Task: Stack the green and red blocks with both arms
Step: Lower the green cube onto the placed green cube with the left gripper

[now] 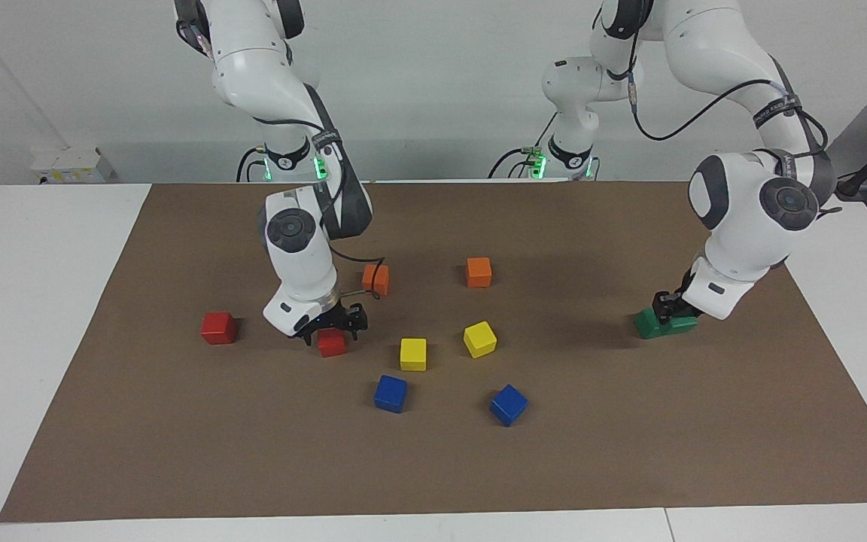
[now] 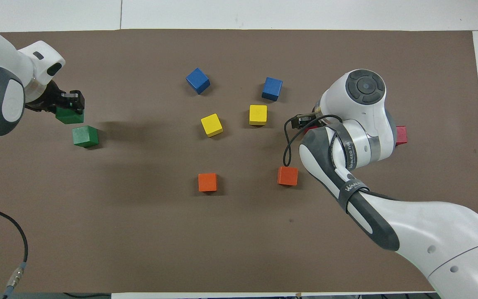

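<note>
We are mid-pickup: left hand (image 1: 669, 310) grips a green block (image 2: 69, 115), right hand (image 1: 334, 329) seemingly closing around a red block (image 1: 332, 343); next, lift and stack.

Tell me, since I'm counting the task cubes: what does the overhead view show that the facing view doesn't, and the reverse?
Only overhead: two separate greens, the loose green block and the green block at the left claw, with the left claw over it. The facing view merges them under that arm.
Only facing: the loose red block whole, and the red block at the right claw below the right claw. Overhead, the right arm covers most of both.
Both: two blue cubes, two yellow cubes, two orange cubes.
</note>
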